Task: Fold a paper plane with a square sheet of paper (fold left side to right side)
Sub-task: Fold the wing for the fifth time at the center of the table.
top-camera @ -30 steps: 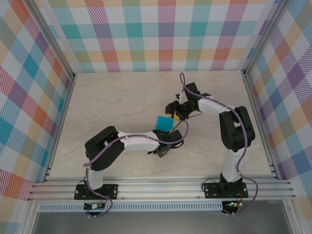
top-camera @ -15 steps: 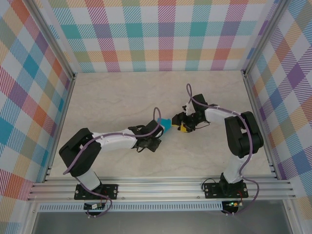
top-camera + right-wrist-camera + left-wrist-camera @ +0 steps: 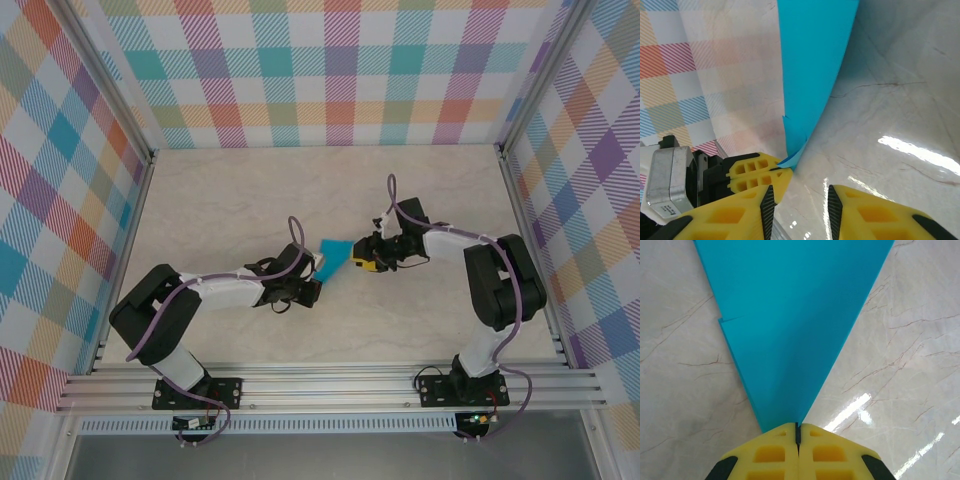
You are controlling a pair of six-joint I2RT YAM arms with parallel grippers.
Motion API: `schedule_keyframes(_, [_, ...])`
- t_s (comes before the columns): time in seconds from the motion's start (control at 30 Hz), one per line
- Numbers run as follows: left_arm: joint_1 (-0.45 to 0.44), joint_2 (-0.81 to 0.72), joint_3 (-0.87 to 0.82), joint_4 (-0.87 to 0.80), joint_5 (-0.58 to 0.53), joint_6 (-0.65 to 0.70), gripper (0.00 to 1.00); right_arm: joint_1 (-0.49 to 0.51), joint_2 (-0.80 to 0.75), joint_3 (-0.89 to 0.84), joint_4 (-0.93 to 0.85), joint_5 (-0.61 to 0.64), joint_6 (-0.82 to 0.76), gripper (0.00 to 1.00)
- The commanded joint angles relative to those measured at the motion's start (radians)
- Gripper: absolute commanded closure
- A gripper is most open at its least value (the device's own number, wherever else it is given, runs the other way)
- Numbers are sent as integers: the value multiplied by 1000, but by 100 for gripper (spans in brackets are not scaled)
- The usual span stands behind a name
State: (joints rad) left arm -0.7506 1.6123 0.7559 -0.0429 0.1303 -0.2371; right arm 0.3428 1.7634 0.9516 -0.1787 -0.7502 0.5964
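Left fingers (image 3: 770, 455) are clenched on the pointed tip of the folded blue paper (image 3: 790, 330), which fans out ahead of them over the marble desk (image 3: 900, 340). Right fingers (image 3: 870, 215) are parted and gripping nothing, with the paper just beyond their tips.

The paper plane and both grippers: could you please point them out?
paper plane (image 3: 790, 325), left wrist view, its middle.
left gripper (image 3: 798, 432), left wrist view, between shut fingertips.
right gripper (image 3: 800, 195), right wrist view, between open fingertips.
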Motion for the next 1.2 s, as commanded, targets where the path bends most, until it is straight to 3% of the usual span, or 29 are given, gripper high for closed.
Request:
schedule_keyframes(0.0, [19,-27,-16,46,33,-24,97,20,30,-24,35,-40,12,67])
schedule_keyframes(0.33, [22,-28,-22,49,39,-25,98,91,122,26,58,-11,42,68])
schedule_keyframes(0.93, [21,-25,-32,69,48,-22,98,127,241,178,104,12,56,67])
schedule_keyframes(1.17, [22,-33,-24,74,71,-30,82,129,263,189,85,30,42,67])
